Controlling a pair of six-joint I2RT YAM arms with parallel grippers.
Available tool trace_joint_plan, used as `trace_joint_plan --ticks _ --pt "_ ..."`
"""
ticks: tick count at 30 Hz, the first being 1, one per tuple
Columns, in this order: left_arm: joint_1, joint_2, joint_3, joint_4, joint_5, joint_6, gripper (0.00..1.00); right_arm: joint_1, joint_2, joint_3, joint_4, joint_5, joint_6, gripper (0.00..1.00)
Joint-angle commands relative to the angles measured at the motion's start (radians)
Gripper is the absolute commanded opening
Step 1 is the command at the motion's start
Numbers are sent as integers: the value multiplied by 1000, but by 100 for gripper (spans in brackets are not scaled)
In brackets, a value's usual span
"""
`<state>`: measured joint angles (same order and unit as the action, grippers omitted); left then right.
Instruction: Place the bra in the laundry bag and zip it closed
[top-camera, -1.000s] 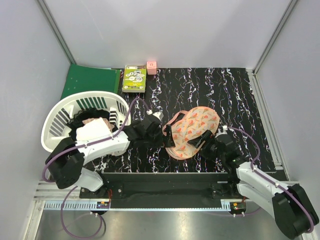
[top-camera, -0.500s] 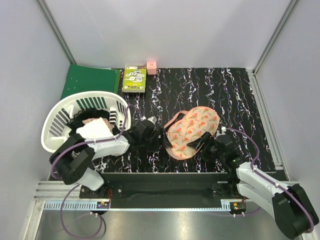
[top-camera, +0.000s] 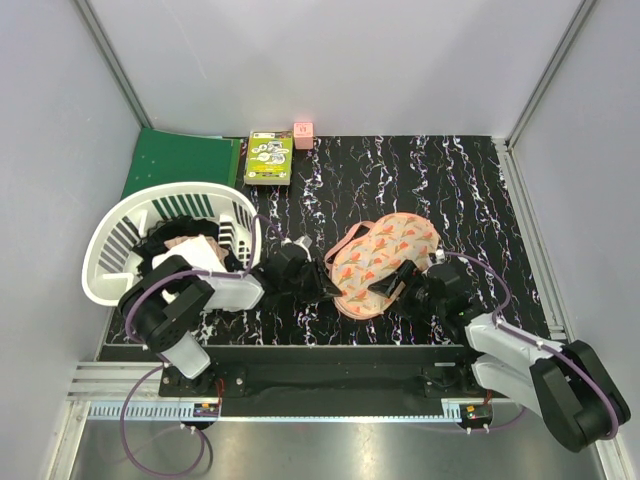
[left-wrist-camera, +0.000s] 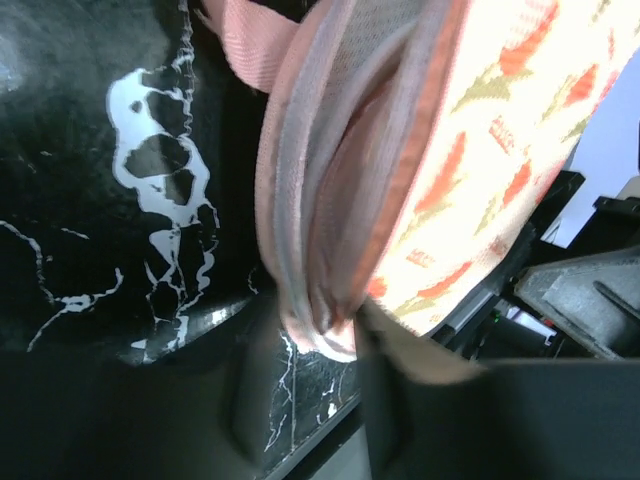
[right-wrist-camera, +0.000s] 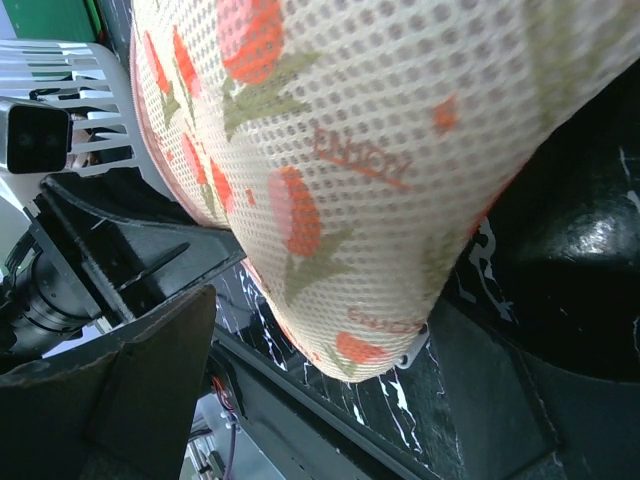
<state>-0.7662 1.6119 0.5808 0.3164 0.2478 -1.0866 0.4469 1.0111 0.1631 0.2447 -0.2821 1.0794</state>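
Well, your bag (top-camera: 385, 258) sits just below centre of the overhead view, on the table (top-camera: 480, 190), wedged between both arms. That looks deliberate: one side braces while the other works the rim. Your left gripper (left-wrist-camera: 310, 350) straddles the bag's edge at its lower left end. The fingers stand narrow on either side of the pink piping, but you cannot tell from the wrist view whether they truly pinch it. I judge it is after the zip or the rim there, to hold the mouth steady. Your right gripper (right-wrist-camera: 325, 320) is spread wide around the lower lobe with a gap showing beside one finger, so it grasps nothing. It seems set as a fence against sliding.

The bag is a plump, double-lobed pouch of finely perforated peach mesh, printed with orange-red and green sprigs. It is bound in pink, with a woven loop (left-wrist-camera: 250, 45) at the top of the left wrist view. Between the two faces runs a greyish-lilac band, soft and folded. Expect it to flex and creep under a pull.

The bra you cannot place for sure: a dull pink patch (top-camera: 183, 243) shows in the white slatted basket (top-camera: 110, 255) at left, and the bag's inside is hidden. The table is glossy black, veined white.
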Motion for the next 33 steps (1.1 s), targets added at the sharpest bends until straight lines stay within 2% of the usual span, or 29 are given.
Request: trace_joint_plan --ticks 1,4,5,9,13,17,23,24,25,27,28,31,32,33 --pt "48 -12 -10 20 -8 45 24 -1 30 19 -21 -8 -30 95" --pt "73 -17 24 -34 5 92 9 -2 35 23 -27 -5 -35 95" --pt "77 -15 28 -34 16 99 0 -1 47 23 -24 -5 -36 96" --pt "91 25 74 -62 70 138 0 -2 118 42 17 -32 -61 97" --pt "99 78 138 -92 105 177 0 -2 231 58 155 -61 -64 97" --pt "108 103 223 -175 102 243 0 -2 357 50 304 -60 -32 92" --pt "114 140 397 -384 30 401 0 -2 454 47 459 -40 30 68" --pt "114 138 413 -413 0 436 2 -2 463 52 473 -40 46 62" --pt "113 134 424 -431 -25 451 11 -2 481 58 478 -42 57 55" --pt "102 106 453 -479 -108 500 23 -1 494 65 488 -34 100 47" --pt "94 94 461 -499 -143 513 34 -1 501 62 495 -26 122 42" --pt "27 20 467 -594 -330 568 50 3 491 49 512 17 191 34" --pt "3 -7 455 -623 -428 574 62 1 483 50 505 35 200 34" --pt "-37 -36 414 -628 -464 568 66 4 477 55 481 43 208 34"
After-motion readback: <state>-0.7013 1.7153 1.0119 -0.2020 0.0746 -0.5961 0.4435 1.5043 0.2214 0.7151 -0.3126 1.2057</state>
